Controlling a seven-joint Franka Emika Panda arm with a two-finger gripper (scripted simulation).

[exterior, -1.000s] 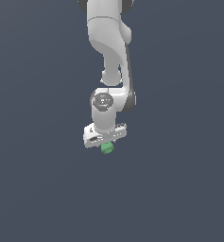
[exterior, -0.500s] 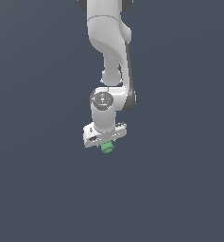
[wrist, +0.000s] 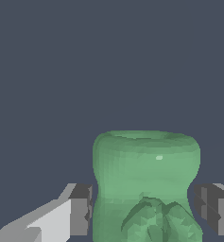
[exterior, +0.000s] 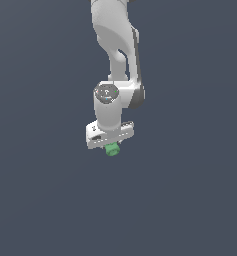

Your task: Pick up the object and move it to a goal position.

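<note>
The object (exterior: 111,149) is a small bright green stubby lump that hangs just under the white hand of my gripper (exterior: 110,144), near the middle of the exterior view. In the wrist view the object (wrist: 145,175) fills the space between my two dark finger pads (wrist: 80,210), and my gripper (wrist: 145,211) is shut on its narrower ridged lower part. Its smooth rounded end points away from the hand. The fingertips themselves are hidden behind the hand in the exterior view.
A plain dark blue-grey ground surrounds the arm in both views. The white arm (exterior: 115,45) comes down from the top of the exterior view to the wrist (exterior: 106,93).
Between one second and half a second ago nothing moved. Since then the hand has risen a little in the exterior view, and the green object has risen with it.
</note>
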